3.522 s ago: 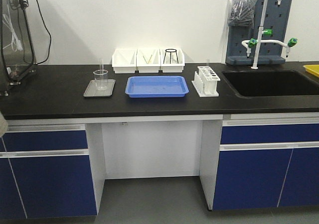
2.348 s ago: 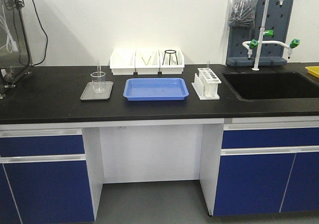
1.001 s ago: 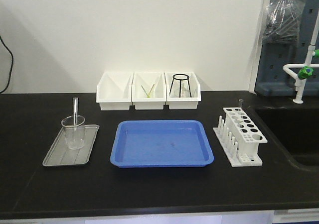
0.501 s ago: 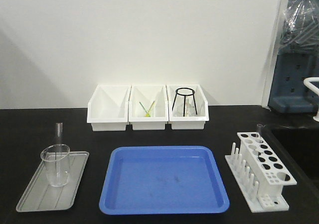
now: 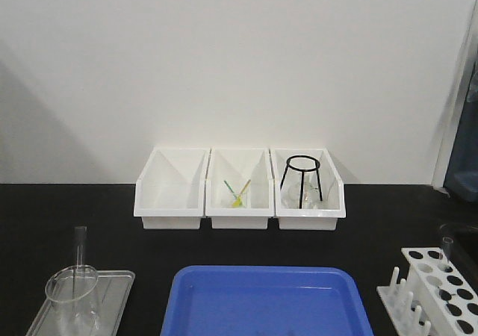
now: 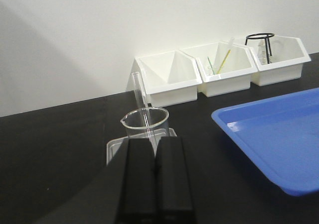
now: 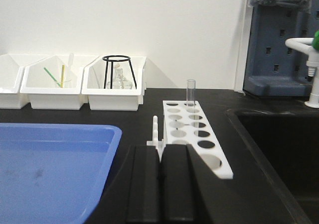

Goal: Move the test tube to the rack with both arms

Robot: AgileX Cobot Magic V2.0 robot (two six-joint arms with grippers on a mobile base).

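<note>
Both tools are pressed together over the black worktop: tube just ahead of left tool, rack ahead of right tool, sink to its right, white wall beyond.

On the counter I read three bins in a row along the wall, touching side to side: the left bin, the middle bin and the right bin. Sticks lie in the middle bin and a tripod stands in the right bin. Before the bins lies the centre tray. To its left, apart from it, lies the left tray, and on it stands the beaker. The test tube stands in the beaker, its top above the rim. Right of the centre tray I find the rack, with its pegs on the side toward that tray. A second tube stands upright in a hole at the rack's far end. The sink lies right of the rack.
</note>
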